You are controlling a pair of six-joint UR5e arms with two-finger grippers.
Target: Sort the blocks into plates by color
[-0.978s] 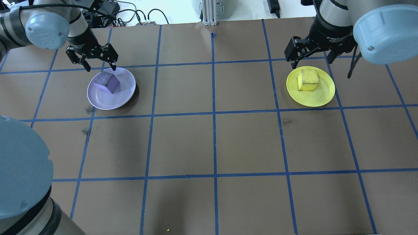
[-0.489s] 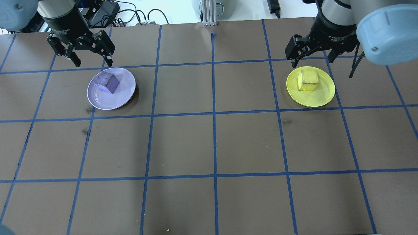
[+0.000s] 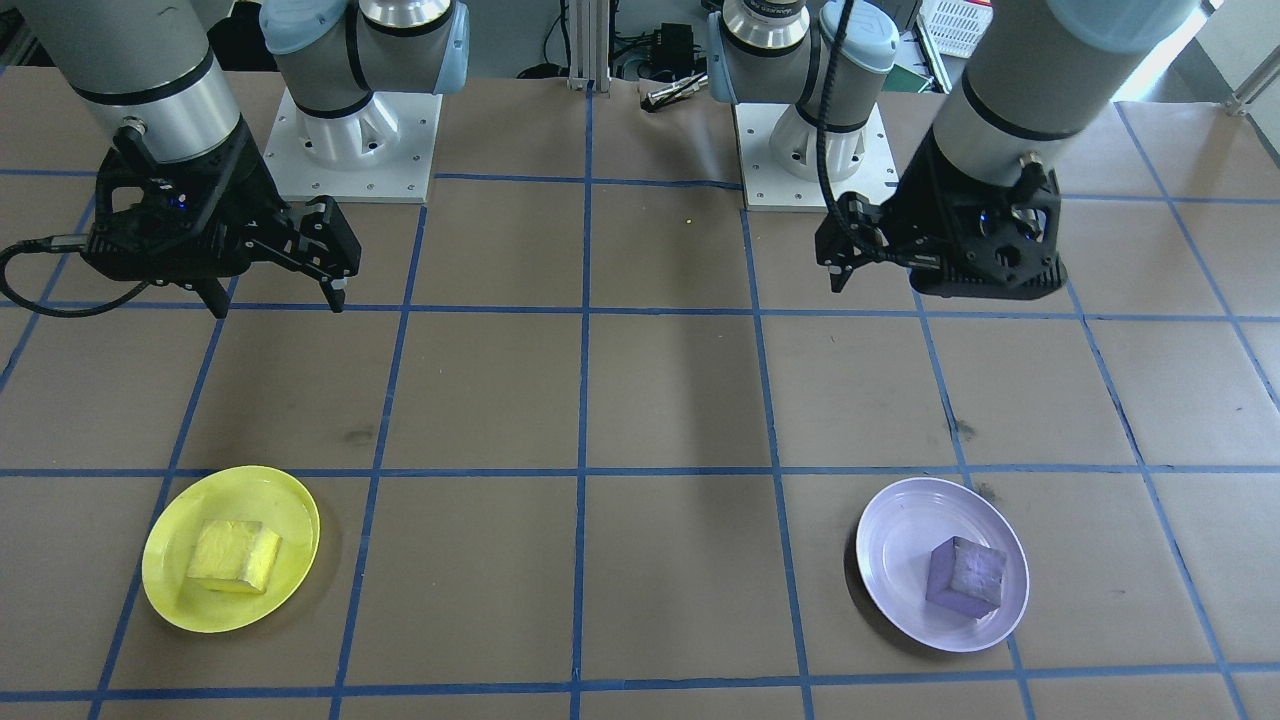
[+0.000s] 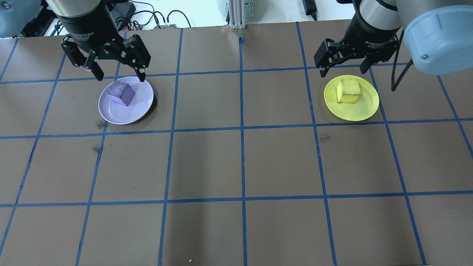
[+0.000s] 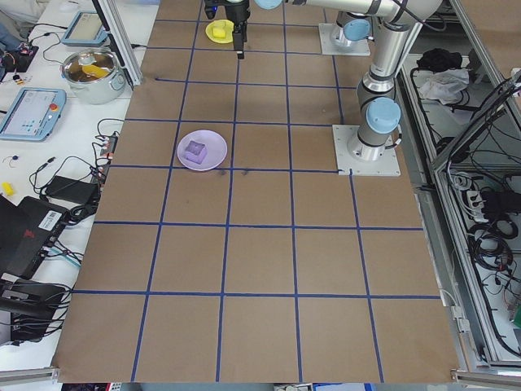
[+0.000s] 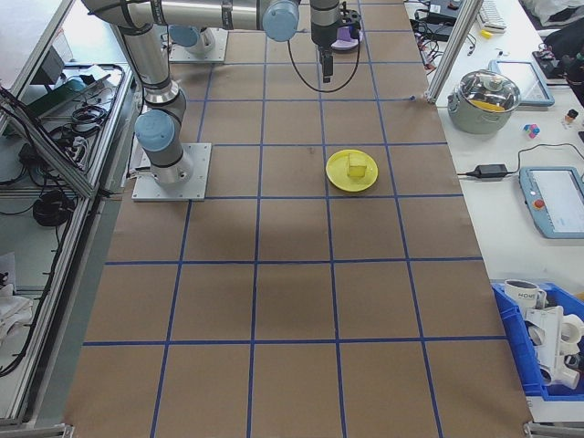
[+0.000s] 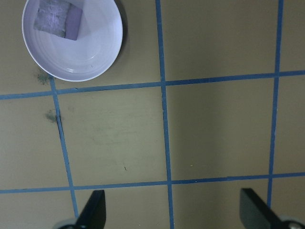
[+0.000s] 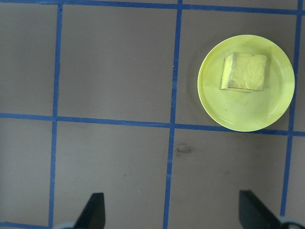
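Here the table (image 4: 240, 162) lies brown under a grid of blue tape lines (image 4: 242, 129), and its near rows, seen from behind the robot, carry nothing but the tape.

Farther out, on the robot's left, the lavender plate (image 4: 137, 109) sits flat on the paper with the purple block (image 4: 122, 93) resting inside it, toward the plate's far part. On the robot's right, level with it and well apart, the yellow plate (image 4: 364, 111) holds the yellow block (image 4: 348, 91) in the same fashion. Each cube stands on a face, within the rim.

Beyond the plates hang the two claws. The left gripper (image 4: 119, 75) is raised above the table with its fingers spread wide; nothing is between them and nothing touches them. From the operators' side it hangs nearer the robot's base than the plate does. The left wrist camera shows both fingertips (image 7: 93, 210) far apart at the bottom edge, with the lavender plate well clear of them.

The right gripper (image 4: 342, 68) is likewise spread wide and empty, lifted off the table, touching neither plate nor cube; its wrist view shows the yellow plate off to one side of the parted fingertips (image 8: 94, 207).
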